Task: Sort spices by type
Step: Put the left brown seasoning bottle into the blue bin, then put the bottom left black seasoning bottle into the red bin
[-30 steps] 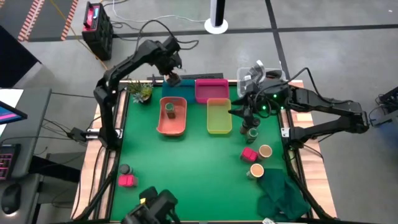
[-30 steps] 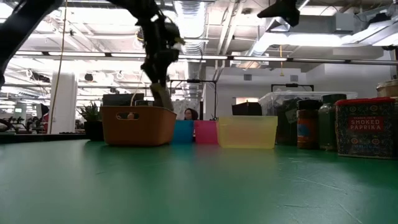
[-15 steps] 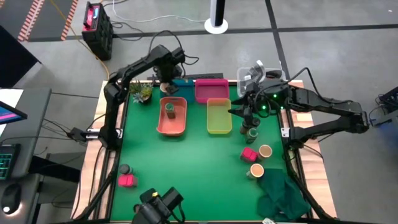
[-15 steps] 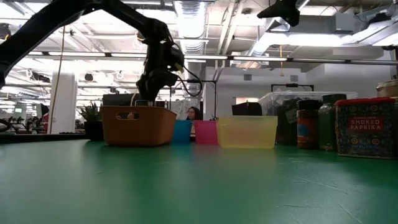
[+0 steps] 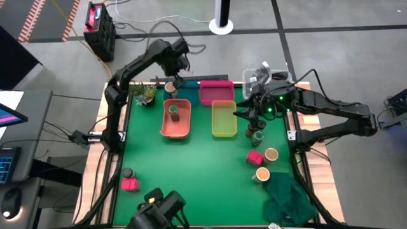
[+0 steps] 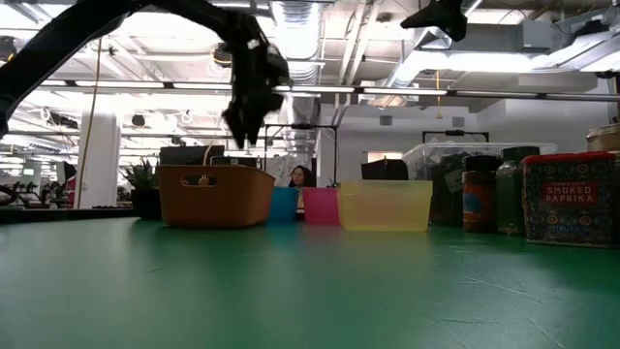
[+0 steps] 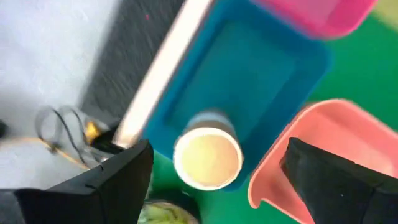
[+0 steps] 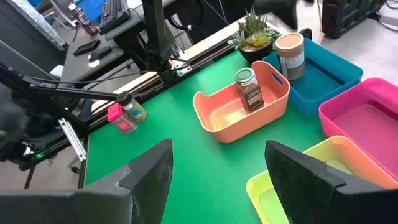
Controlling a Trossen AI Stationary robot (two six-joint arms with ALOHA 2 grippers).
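A green table [image 5: 203, 178] carries four trays at its far end: a salmon-orange tray [image 5: 176, 127], a yellow tray [image 5: 224, 119], a magenta tray [image 5: 216, 91] and a blue tray [image 5: 184, 89] tucked behind the orange one. A small potted plant [image 5: 144, 94] sits at the far left corner, and a clear box of clutter [image 5: 261, 77] at the far right.

The left arm reaches over that far edge. Its left gripper [image 5: 173, 65] hangs above the blue tray with its fingers [image 7: 112, 180] spread wide and nothing between them. Directly beneath, a tan-topped jar [image 7: 207, 158] stands upright at the left end of the blue tray, free of the fingers.

The right arm lies along the right side of the table, its right gripper [image 5: 251, 114] poised just beside the yellow tray. Its jaws are parted wide and hold nothing.

A green-topped jar [image 5: 173, 112] stands upright inside the orange tray. Near the right gripper, dark jars [image 5: 257, 135] cluster on the table. Closer along the right side are a magenta box [image 5: 255, 157] and two more tan-topped jars [image 5: 271, 154], [image 5: 262, 174], with a crumpled green cloth [image 5: 289, 198] at the near right corner. Well apart, by the near left edge, a pink-capped clear bottle [image 5: 130, 184] lies just beside a small dark-capped bottle [image 5: 127, 173].
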